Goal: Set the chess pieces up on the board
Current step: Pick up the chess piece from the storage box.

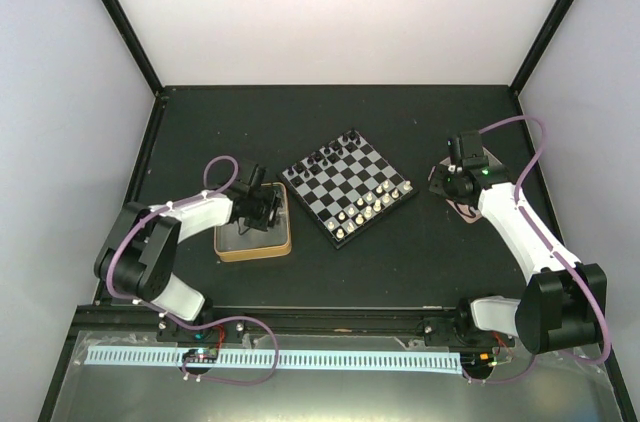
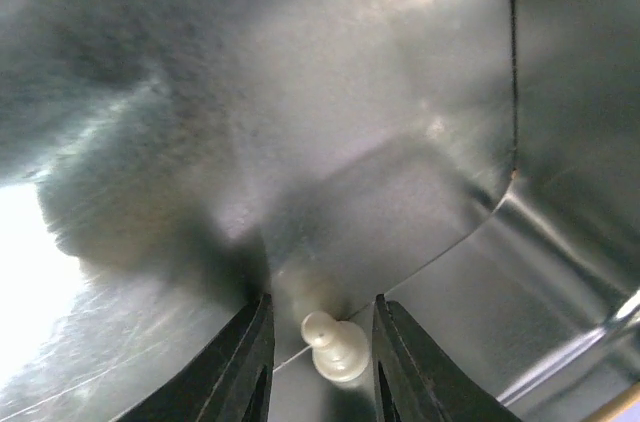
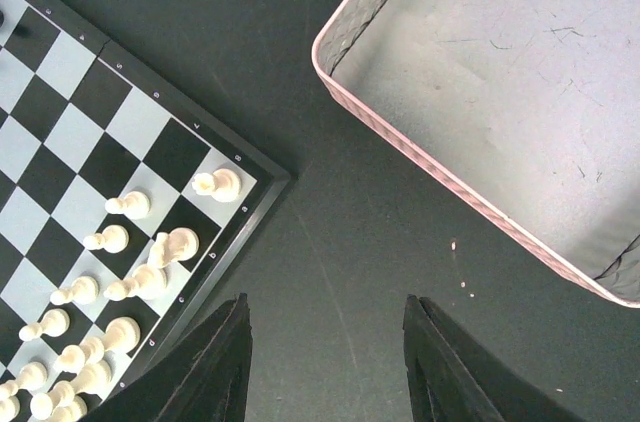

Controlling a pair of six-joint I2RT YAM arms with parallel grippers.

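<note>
The board [image 1: 347,188] lies mid-table, turned like a diamond. Black chess pieces [image 1: 335,149] stand along its far-left edge and cream-white ones [image 1: 365,207] along its near-right edge. My left gripper [image 1: 262,210] reaches down into the gold-rimmed tin [image 1: 254,242]. In the left wrist view its jaws [image 2: 322,342] stand open around a single cream-white pawn [image 2: 335,347] lying on the tin's shiny floor, with a gap at the left finger. My right gripper [image 3: 325,299] hangs open and empty over bare table, between the board's corner [image 3: 240,182] and the pink tray [image 3: 400,142].
The tin's metal wall [image 2: 560,142] rises close on the right of the left gripper. The pink tray [image 1: 465,210] sits partly under the right arm, and the part seen from the right wrist holds nothing. White enclosure walls ring the table.
</note>
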